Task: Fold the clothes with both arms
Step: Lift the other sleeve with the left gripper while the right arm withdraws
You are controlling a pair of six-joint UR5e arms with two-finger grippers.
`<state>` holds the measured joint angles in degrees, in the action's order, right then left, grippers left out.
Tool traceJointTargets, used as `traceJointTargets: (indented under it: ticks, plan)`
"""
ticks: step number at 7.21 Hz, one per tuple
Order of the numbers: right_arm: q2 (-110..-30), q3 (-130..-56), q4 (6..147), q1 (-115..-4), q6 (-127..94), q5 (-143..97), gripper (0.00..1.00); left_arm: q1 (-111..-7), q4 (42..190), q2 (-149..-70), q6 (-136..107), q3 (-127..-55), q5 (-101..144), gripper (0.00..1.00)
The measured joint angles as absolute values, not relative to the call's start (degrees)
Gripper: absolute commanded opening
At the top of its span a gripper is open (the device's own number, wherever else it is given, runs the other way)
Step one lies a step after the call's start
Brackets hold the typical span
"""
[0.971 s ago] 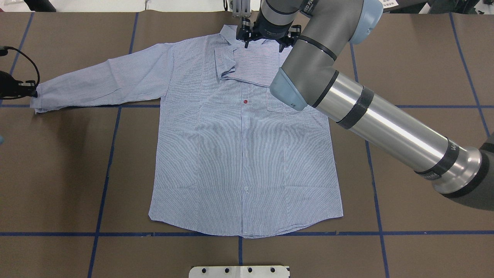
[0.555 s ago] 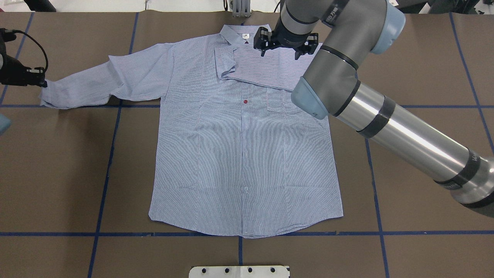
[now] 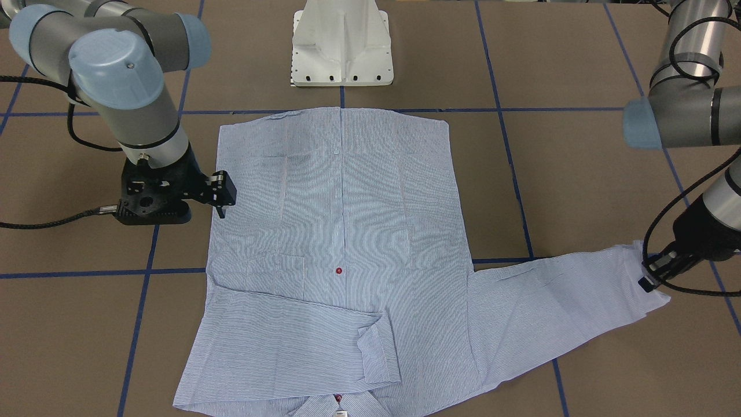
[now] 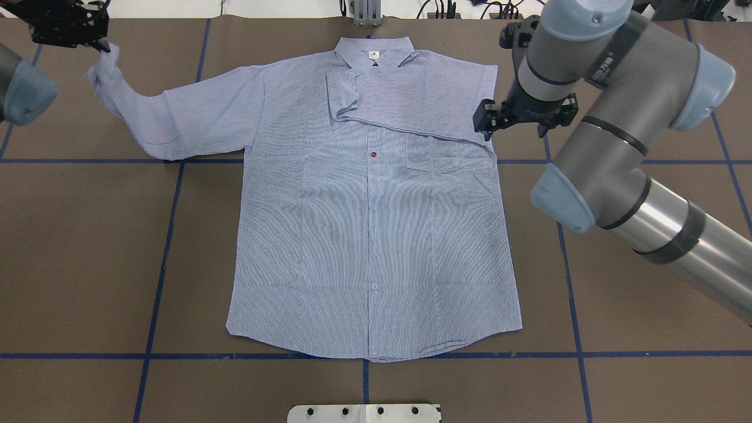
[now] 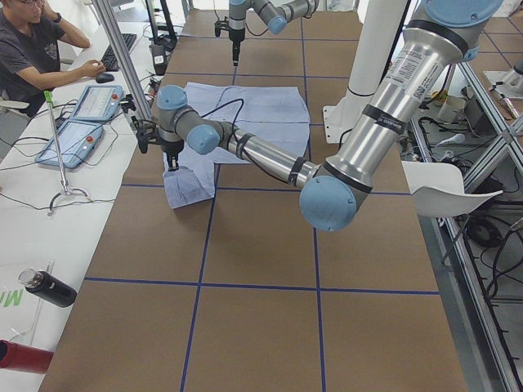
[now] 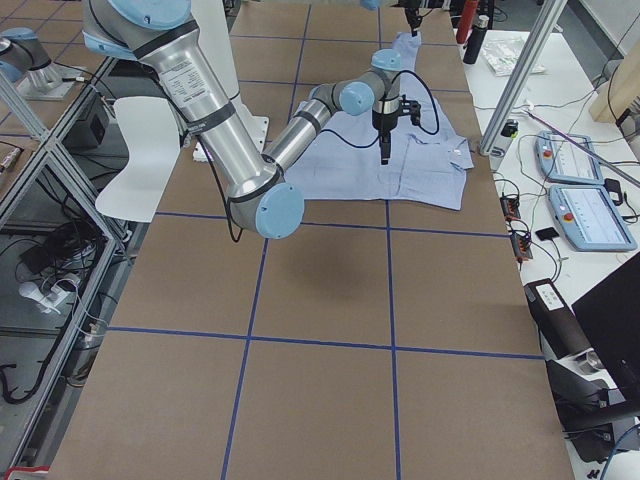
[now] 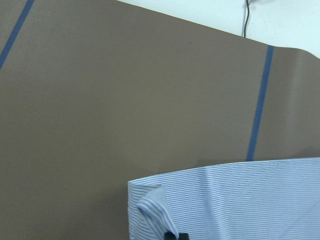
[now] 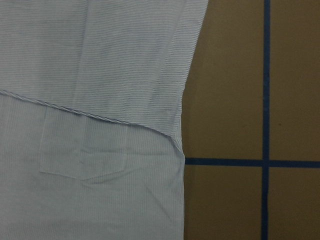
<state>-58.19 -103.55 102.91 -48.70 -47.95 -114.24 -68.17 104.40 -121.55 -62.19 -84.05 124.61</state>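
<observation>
The light blue striped shirt [image 4: 370,223] lies flat, front up, collar at the far edge. One sleeve [image 4: 411,100] is folded across the chest, above the pocket [image 8: 82,155]. The other sleeve [image 4: 176,120] stretches out to the side. My left gripper [image 4: 97,44] is shut on its cuff [image 7: 155,210] and holds it raised off the table; it also shows in the front view [image 3: 651,279]. My right gripper [image 3: 153,215] is open and empty; it points down just beyond the shirt's side edge near the folded shoulder [image 4: 520,114].
The brown table [image 4: 634,305] carries a grid of blue tape lines. The robot's white pedestal base [image 3: 341,43] stands behind the shirt's hem. An operator [image 5: 33,49] sits at a side desk with tablets, beyond the table's far edge.
My right gripper has moved from the collar sideways off the folded sleeve to the shirt's edge. My left gripper has lifted the cuff and carried it toward the table's far edge.
</observation>
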Motion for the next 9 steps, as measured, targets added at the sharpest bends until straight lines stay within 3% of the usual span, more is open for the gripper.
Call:
traceJointTargets:
  ticks: [2,4,7,9]
  plan:
    - [-65.8,-109.4,105.5,-50.7,-40.7,-114.7,0.99,-65.1,103.2,-128.8,-72.9,-83.4,126.3,0.0]
    - [-70.9,-110.8,105.5,-54.2,-34.6,-117.2,0.99,-59.3,104.5,-135.8,-84.3,-80.1,126.5,0.0]
    - [-73.9,-110.5,105.5,-57.8,-28.5,-118.6,0.99,-53.1,116.0,-142.6,-99.6,-70.9,126.2,0.0]
    - [-74.2,-110.1,105.4,-58.1,-28.0,-118.7,0.99,-52.2,119.3,-145.1,-105.6,-69.2,126.2,0.0]
